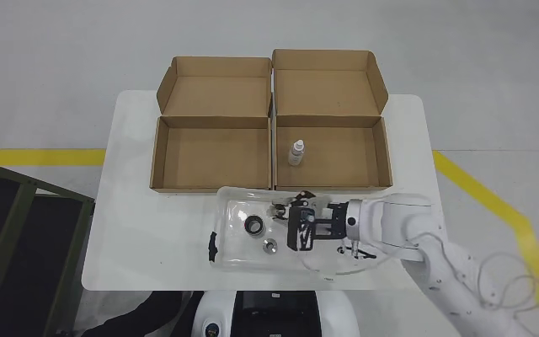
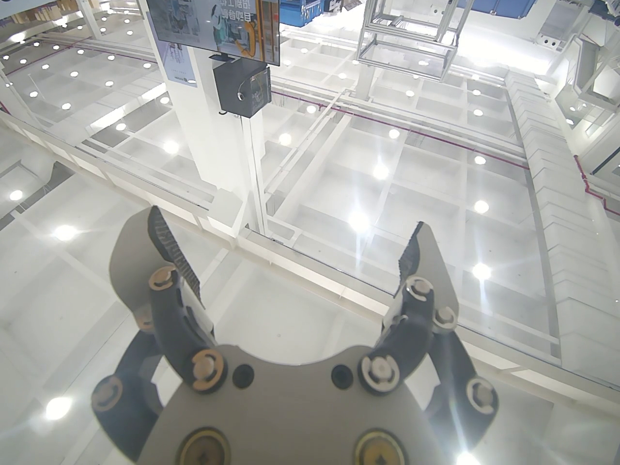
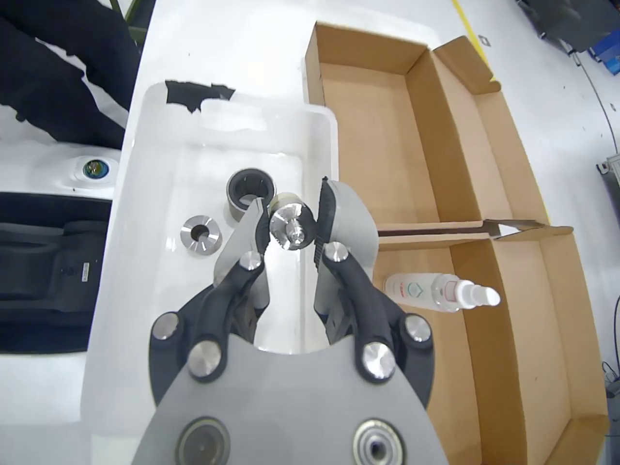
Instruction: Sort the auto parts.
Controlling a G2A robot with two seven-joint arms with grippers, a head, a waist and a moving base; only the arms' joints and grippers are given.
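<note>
Right tool clamped on stepped metal part, over white tray, left tool spread wide

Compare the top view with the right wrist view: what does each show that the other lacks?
Top view: the whole white table and the right arm's white forearm. Right wrist view: the right tool shut on a silver stepped metal cylinder. Both: clear plastic tray, black ring bearing, silver holed disc, white spray bottle in a brown cardboard box.
</note>
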